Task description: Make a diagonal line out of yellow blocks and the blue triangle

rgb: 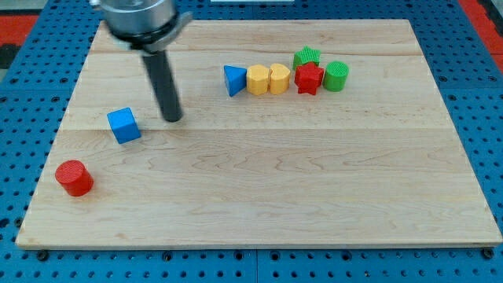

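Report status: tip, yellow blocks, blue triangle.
My tip right of blue cube. Blue triangle, two yellow blocks in flat row. Red star adjoins.

arm mount (141,16): cut off by the view's top edge
green star block (307,56): lower part hidden behind the red star block (309,79)

A robotics lab: wooden board (259,189) on blue perforated bench (31,63).

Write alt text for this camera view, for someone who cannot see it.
A dark rod's tip rests on a wooden board, just right of a blue cube. Near the top, a blue triangle, two yellow blocks, a red star and two green blocks cluster; a red cylinder sits lower left.
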### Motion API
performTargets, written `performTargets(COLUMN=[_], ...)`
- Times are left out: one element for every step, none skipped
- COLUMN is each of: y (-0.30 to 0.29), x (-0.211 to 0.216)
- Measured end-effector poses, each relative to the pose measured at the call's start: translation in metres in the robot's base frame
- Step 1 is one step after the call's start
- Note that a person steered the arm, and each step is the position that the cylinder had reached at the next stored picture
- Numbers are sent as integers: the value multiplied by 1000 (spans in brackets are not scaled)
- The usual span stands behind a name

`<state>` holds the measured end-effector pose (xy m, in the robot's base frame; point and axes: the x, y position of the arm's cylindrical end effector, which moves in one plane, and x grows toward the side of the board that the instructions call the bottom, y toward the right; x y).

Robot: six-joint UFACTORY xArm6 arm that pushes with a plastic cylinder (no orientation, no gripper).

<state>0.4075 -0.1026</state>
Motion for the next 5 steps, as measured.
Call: performTargets(y=[-1, 26, 28, 77, 98], x=[-51, -68, -74, -88, -56])
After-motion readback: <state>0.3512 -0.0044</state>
